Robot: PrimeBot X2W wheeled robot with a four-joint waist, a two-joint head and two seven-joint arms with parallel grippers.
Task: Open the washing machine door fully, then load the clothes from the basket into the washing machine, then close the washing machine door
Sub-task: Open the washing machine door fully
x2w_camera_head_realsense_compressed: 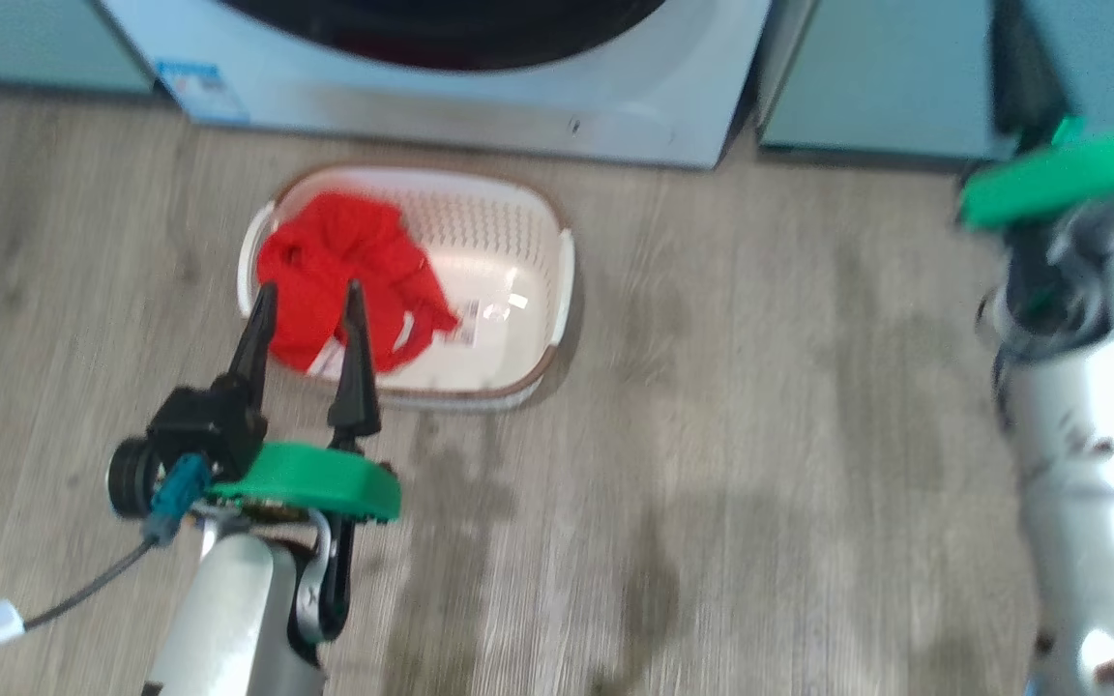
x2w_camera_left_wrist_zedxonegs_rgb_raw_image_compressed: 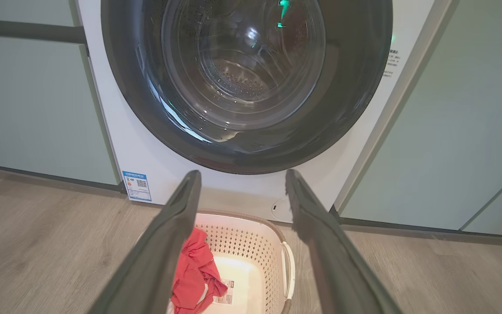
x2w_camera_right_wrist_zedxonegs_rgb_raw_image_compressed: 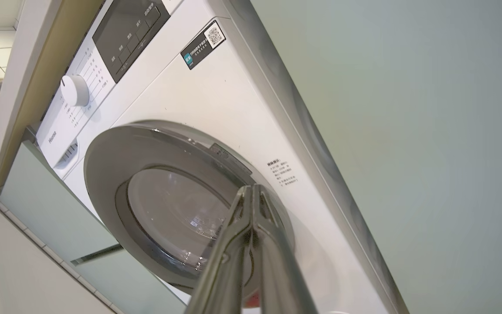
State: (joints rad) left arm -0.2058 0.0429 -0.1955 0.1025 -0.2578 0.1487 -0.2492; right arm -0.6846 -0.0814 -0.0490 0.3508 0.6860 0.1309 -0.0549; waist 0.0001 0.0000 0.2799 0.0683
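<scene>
Grey wood-look flooring [x2w_camera_head_realsense_compressed: 712, 483] is spread before the washing machine [x2w_camera_head_realsense_compressed: 518, 106], which is flanked by pale teal cabinets [x2w_camera_head_realsense_compressed: 866, 87]. The washing machine door [x2w_camera_left_wrist_zedxonegs_rgb_raw_image_compressed: 246, 87] is seen slightly ajar, its edge standing off the machine's front. The basket [x2w_camera_head_realsense_compressed: 489, 227] is set on the floor just in front of the washing machine, and the clothes [x2w_camera_head_realsense_compressed: 344, 271] are heaped at one end of it, red over a little white. The left gripper [x2w_camera_head_realsense_compressed: 310, 286] is held over the basket's edge farthest from the washing machine, its fingers spread apart and empty. The right gripper [x2w_camera_right_wrist_zedxonegs_rgb_raw_image_compressed: 251, 189] is pointed at the door, its fingers pressed together on nothing
</scene>
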